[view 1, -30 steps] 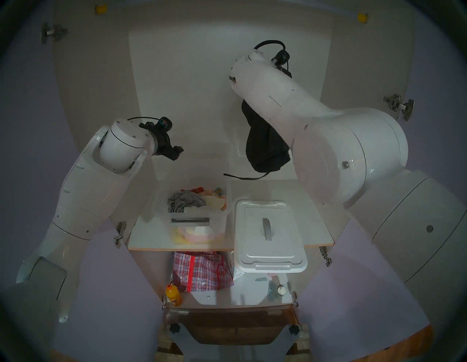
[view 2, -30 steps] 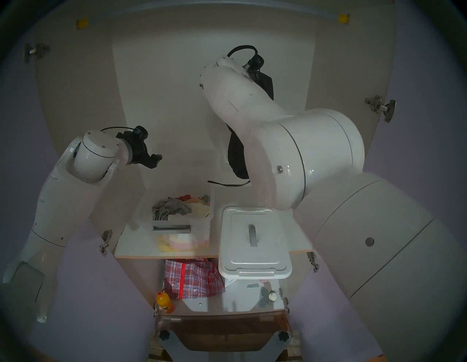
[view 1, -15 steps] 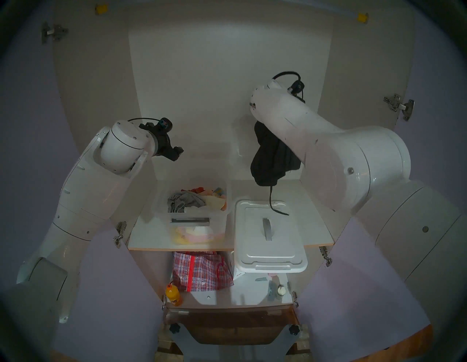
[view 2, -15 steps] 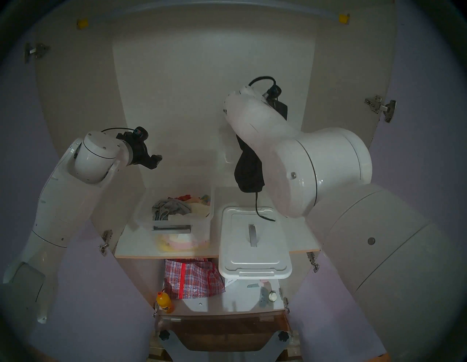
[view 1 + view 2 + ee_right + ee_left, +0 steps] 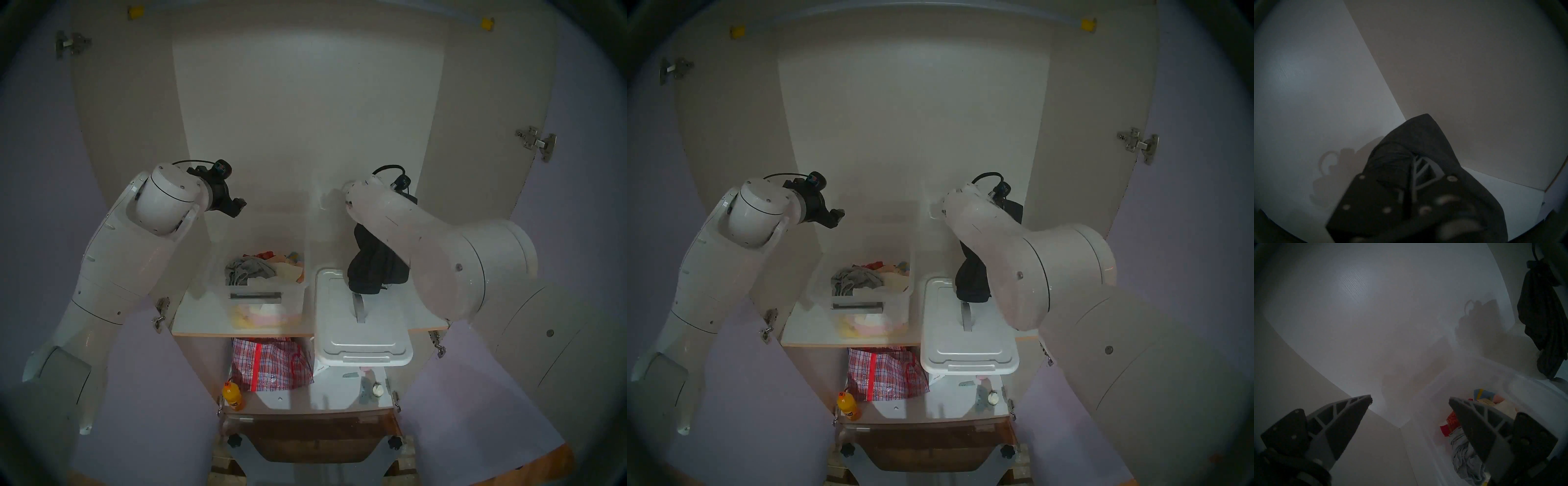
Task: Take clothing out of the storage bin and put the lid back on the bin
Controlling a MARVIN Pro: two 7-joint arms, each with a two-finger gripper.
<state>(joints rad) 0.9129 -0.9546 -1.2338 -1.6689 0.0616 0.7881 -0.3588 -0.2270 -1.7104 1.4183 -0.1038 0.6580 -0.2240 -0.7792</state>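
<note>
White cupboard shelf (image 5: 203, 315), bulky black clothing (image 5: 375, 271) hanging over white lid (image 5: 363, 336)

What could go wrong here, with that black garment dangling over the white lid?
1. The black garment seems to rest its lower end on the lid, right by the grey handle. Left there, it would likely be in the way when the lid must go back on the storage bin.
2. The lid overhangs the front edge of the shelf, so added weight or a tug might tip it off.
</note>
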